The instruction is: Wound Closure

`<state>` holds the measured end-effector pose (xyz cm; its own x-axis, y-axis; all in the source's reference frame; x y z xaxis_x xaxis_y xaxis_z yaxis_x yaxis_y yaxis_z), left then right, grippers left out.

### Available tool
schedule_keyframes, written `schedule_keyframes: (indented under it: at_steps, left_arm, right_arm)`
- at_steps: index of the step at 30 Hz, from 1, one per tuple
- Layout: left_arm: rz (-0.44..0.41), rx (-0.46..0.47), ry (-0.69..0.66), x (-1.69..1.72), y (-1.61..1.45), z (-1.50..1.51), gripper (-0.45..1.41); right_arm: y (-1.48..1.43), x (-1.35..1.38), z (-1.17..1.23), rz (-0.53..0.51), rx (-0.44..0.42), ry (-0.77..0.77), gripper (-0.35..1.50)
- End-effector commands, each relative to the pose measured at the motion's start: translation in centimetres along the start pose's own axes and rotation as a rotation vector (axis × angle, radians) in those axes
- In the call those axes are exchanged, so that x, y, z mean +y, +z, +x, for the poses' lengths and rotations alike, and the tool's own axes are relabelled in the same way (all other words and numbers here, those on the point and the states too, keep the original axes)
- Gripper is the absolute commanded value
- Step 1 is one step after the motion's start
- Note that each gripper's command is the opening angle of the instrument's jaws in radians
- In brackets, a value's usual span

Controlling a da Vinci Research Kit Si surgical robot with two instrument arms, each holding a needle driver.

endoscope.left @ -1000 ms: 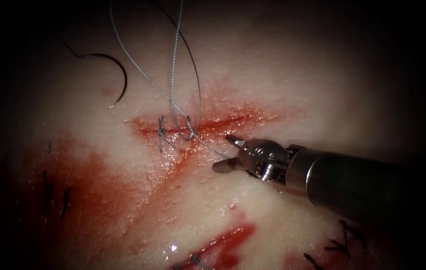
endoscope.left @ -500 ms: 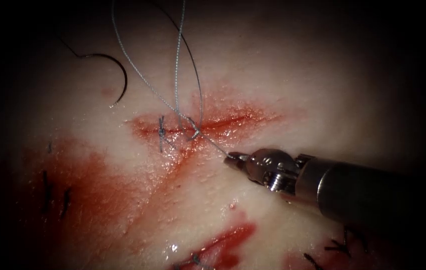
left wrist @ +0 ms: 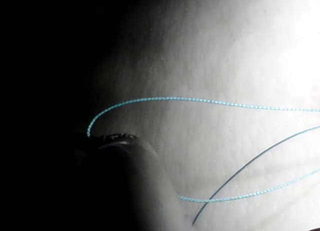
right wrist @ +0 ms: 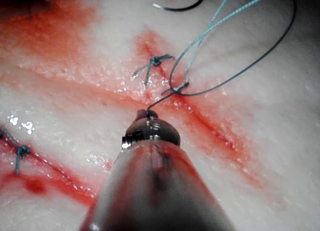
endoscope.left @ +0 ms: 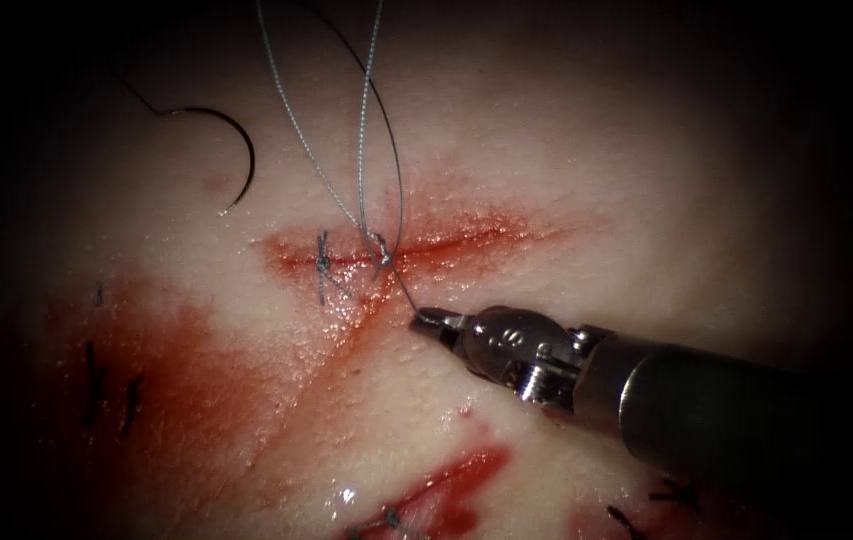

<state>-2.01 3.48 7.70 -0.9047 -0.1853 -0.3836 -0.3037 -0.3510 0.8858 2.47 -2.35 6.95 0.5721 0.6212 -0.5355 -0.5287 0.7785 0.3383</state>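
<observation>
The right tool [endoscope.left: 426, 322] comes in from the right, just below the cut [endoscope.left: 446, 243], its jaws closed on the short end of the thread [endoscope.left: 401, 290] a little way from a knot [endoscope.left: 379, 243] sitting on the cut. One second ago those jaws stood open beside this thread end; half a second ago they had closed on it, and the tip has since moved left and slightly down. From the knot, two pale strands of thread run up out of the top of the endoscope view, alongside one darker loop. A finished stitch [endoscope.left: 323, 264] crosses the cut just left of the knot. The needle [endoscope.left: 231, 150] lies free on the tissue [endoscope.left: 596, 150] well to the upper left of the cut, held by neither tool and not in the tissue. Red fluid [endoscope.left: 186, 380] spreads below and left of the cut. In the left wrist view, whether the left tool [left wrist: 112, 138] is open or closed cannot be told; thread [left wrist: 200, 100] curves toward it.
</observation>
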Motion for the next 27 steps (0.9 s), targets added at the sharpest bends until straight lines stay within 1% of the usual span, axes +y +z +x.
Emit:
schedule_keyframes:
  at_steps: [1,4,6,8,14,16,18,21,24,27]
  left_arm:
    - [0.015,0.007,-0.004,-0.04,0.14,0.02,-0.45]
    - [0.038,0.024,-0.011,-0.08,0.17,0.05,-0.45]
    - [0.038,0.032,-0.014,-0.12,0.21,0.08,-0.45]
    - [0.041,0.025,-0.02,-0.22,0.28,0.11,-0.45]
    - [0.056,0.026,-0.045,-0.41,0.39,0.13,-0.45]
    - [0.064,0.026,-0.044,-0.39,0.42,0.15,-0.45]
    - [0.072,0.024,-0.04,-0.33,0.43,0.17,-0.45]
    - [0.072,0.026,-0.043,-0.35,0.44,0.15,-0.45]
    - [0.083,0.026,-0.045,-0.36,0.46,0.17,-0.45]
    - [0.096,0.014,-0.047,-0.34,0.53,0.18,-0.45]
  right_arm:
    - [0.18,-0.09,0.01,-0.003,0.001,-0.005,-0.35]
    - [0.33,-0.18,-0.07,-0.007,-0.04,-0.018,-0.35]
    - [0.45,-0.22,-0.15,-0.009,-0.07,-0.029,-0.35]
    - [0.56,-0.31,-0.31,0.026,-0.124,-0.041,-0.35]
    - [0.55,-0.52,-0.39,0.048,-0.159,-0.063,-0.35]
    - [0.57,-0.6,-0.42,0.042,-0.175,-0.071,-0.35]
    - [0.62,-0.71,-0.51,0.046,-0.212,-0.086,-0.35]
    - [0.7,-0.82,-0.64,0.045,-0.24,-0.089,-0.35]
    - [0.75,-0.88,-0.74,0.041,-0.252,-0.069,-0.35]
    - [0.74,-0.91,-0.79,0.04,-0.253,-0.047,-0.35]
